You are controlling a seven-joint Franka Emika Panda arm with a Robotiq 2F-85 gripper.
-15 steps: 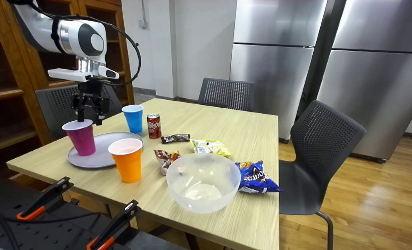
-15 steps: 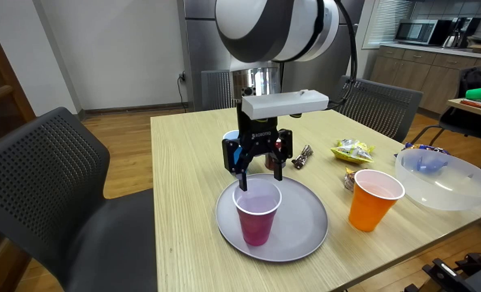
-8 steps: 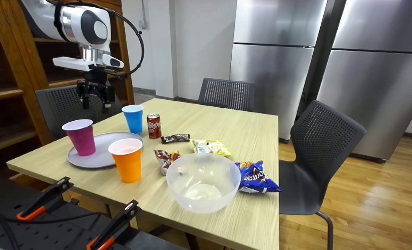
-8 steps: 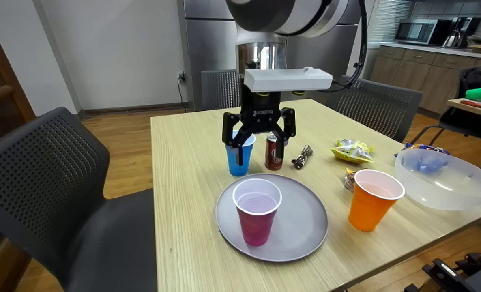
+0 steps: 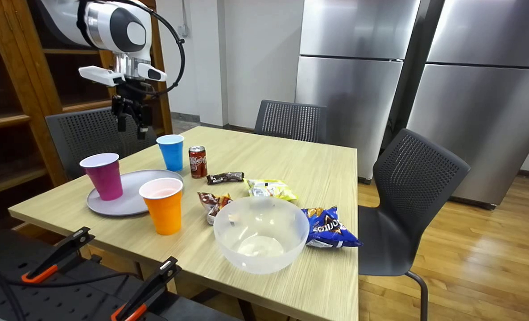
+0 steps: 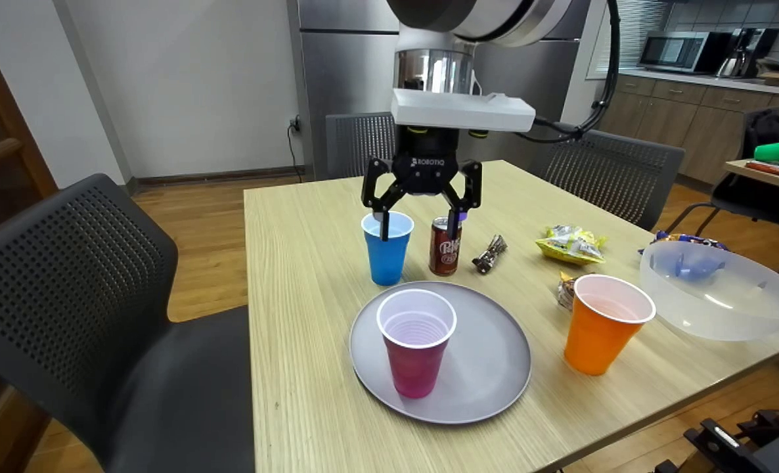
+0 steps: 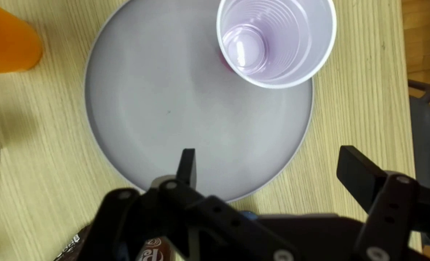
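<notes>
- One white-lined magenta plastic cup (image 6: pixel 416 361) is standing off-centre on one round grey plate (image 6: pixel 485 358).
- One black two-fingered gripper (image 6: pixel 419 230) is lifting away from it, spread wide and holding nothing; the release is apparently finishing.
- Nearby are resting one blue plastic cup (image 6: pixel 388 260), one dark-red metal can (image 6: pixel 445 255), one orange plastic cup (image 6: pixel 601 340), one brown-wrapped bar (image 5: pixel 225 178), three crinkled snack bags (image 5: pixel 269 190) and one translucent bowl (image 5: pixel 260 264).

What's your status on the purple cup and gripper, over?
Gripper open, empty, above the table. Purple cup upright on the gray plate. Nothing visible between them; blue cup and soda can close by the plate.
</notes>
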